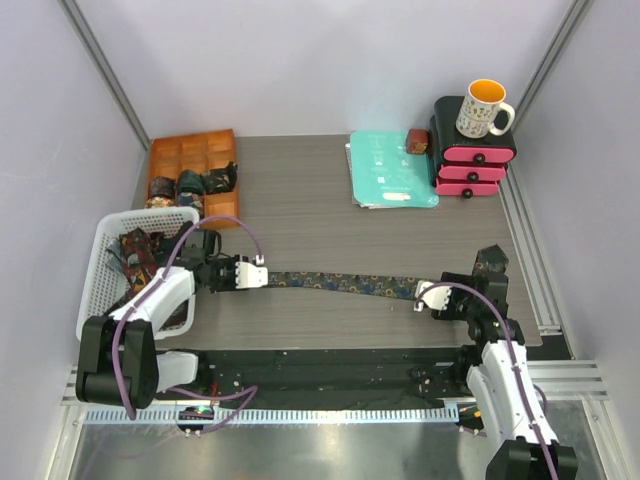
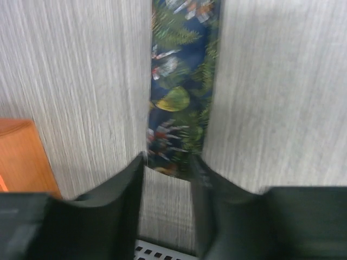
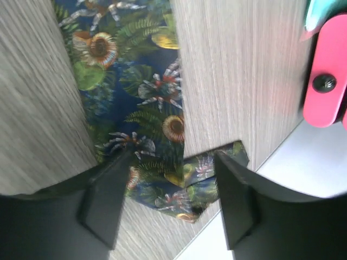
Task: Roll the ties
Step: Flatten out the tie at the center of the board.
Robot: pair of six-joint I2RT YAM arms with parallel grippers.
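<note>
The left gripper (image 2: 167,161) sits low over the table (image 2: 70,70) with its jaws parted and bare wood grain between them, so it holds nothing. The narrow end of the floral necktie (image 2: 181,81) lies flat just ahead of its fingertips, the tip reaching into the gap. At the far end of the strip, the right gripper (image 3: 171,157) stands with its jaws wider apart, straddling the broad end without clamping it. The pointed tip sticks out past the gripper, near the table's edge. The tie runs straight from one gripper to the other, probably laid taut and flat so a roll can start cleanly from one end. Beyond the left gripper, rolled ties (image 1: 190,183) sit in a compartment tray (image 1: 190,150), which I take to be where finished rolls go. A white basket (image 1: 100,260) to its outer side holds loose ties.
</note>
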